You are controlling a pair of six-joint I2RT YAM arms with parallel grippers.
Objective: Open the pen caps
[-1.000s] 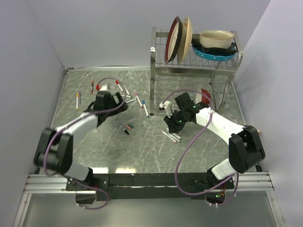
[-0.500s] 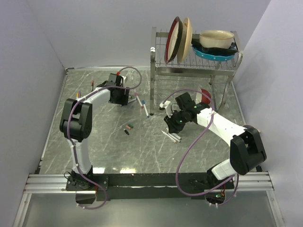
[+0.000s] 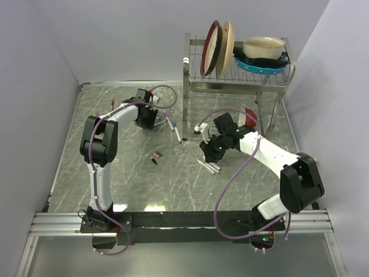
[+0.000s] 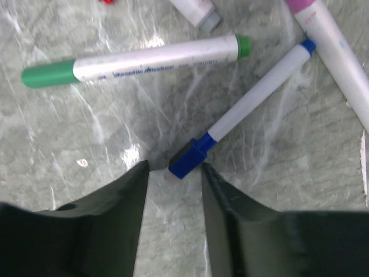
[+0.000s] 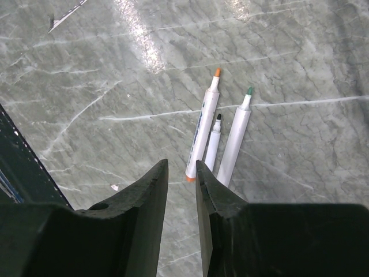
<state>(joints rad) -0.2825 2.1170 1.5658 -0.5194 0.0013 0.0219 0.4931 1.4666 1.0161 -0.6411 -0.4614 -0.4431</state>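
In the left wrist view a white pen with a blue cap [image 4: 188,158] lies slanted on the marble table. My left gripper [image 4: 174,166] stands open just short of it, the cap's end at the mouth between the fingertips. Beside it lie a pen with a green cap [image 4: 48,74] and one with a pink cap [image 4: 304,6]. From above, the left gripper [image 3: 146,119] is at the back, over the pen cluster [image 3: 173,128]. My right gripper [image 5: 181,164] is open by a narrow gap, holding nothing, near three uncapped pens [image 5: 222,141].
A metal dish rack [image 3: 236,75] with plates and bowls stands at the back right, a red dish [image 3: 249,116] beneath it. Loose caps [image 3: 155,157] lie mid-table. More pens [image 3: 112,104] lie at the back left. Walls close in on both sides.
My left arm has swung from mid-left to the back, over the pens beside the rack, and its jaws have narrowed. The right arm has not moved.
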